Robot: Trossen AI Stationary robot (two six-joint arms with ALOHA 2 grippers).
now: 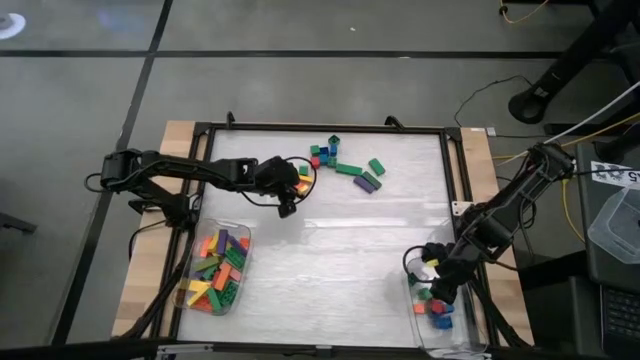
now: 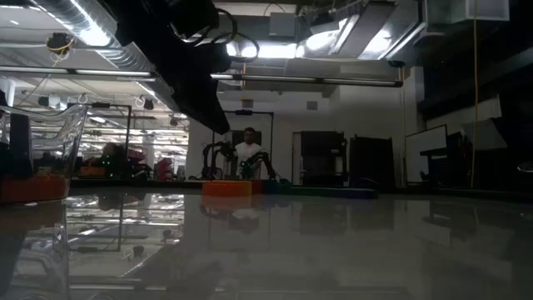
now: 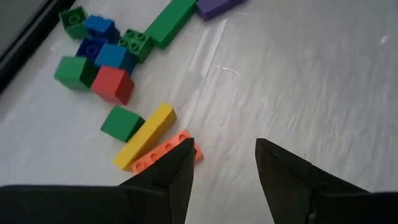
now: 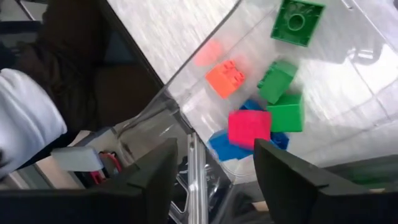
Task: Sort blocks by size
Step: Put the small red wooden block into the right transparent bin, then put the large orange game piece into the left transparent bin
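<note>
White glossy surface point(image 1: 330, 250), loose blocks point(image 1: 345, 165) near its far edge; left end effector point(image 3: 224, 165) open and empty beside an orange brick point(image 3: 163, 154). Right end effector point(image 4: 214, 165) open, empty, over a clear tub point(image 4: 348, 43) of squarish studded bricks point(image 4: 249, 127); another tub point(image 1: 217, 270) holds long ones

Two tubs, two arms, one person, and blocks in three lots on the table point(image 1: 330, 250).

At the table's front left, one clear tub point(image 1: 190, 262) holds a heap of long blocks point(image 1: 220, 272), too piled to count exactly, well over ten. At its front right, a second tub point(image 1: 455, 340) holds at least seven short ones point(image 4: 249, 127): three green, two blue, one orange, one pink. Near its back edge lie at least twelve loose blocks point(image 3: 113, 84), six of them long. Left arm point(image 1: 190, 170), right arm point(image 1: 500, 205), one each. Beyond the table, one person point(image 2: 247, 150).
</note>
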